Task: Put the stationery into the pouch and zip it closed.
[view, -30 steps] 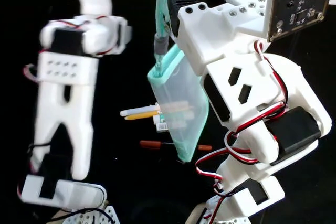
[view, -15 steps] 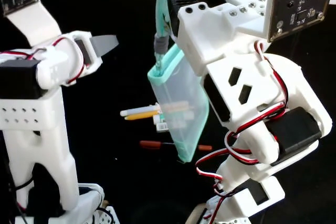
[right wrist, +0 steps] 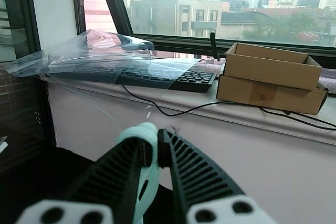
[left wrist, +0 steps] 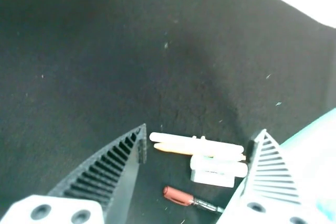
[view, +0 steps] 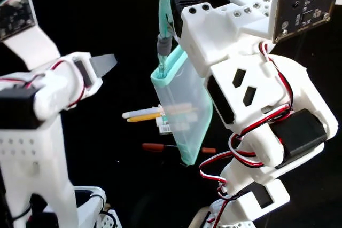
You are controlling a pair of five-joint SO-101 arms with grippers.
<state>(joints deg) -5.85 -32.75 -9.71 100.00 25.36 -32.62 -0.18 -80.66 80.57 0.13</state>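
Note:
A clear pouch (view: 184, 110) with teal trim hangs tilted above the black table, its lower corner close over the stationery. My right gripper (right wrist: 157, 137) is shut on the pouch's teal loop (right wrist: 137, 140), and it sits high at the top (view: 170, 4) of the high view. On the table lie a white pen (left wrist: 194, 140), a yellow pencil (left wrist: 173, 149), a white block (left wrist: 215, 171) and a red-brown pen (left wrist: 181, 196). My left gripper (left wrist: 202, 129) is open, raised above these items, left of the pouch (left wrist: 315, 171).
The black table (view: 123, 36) stretches bare behind and to the left of the stationery (view: 143, 116). The right arm's white body (view: 256, 105) stands close to the pouch on its right. A windowsill with a keyboard (right wrist: 157, 74) and cardboard boxes (right wrist: 270, 77) lies beyond the table.
The left arm has swung from a blurred upright pose so that its gripper points toward the pouch, then dipped slightly. The right arm and the pouch have stayed still.

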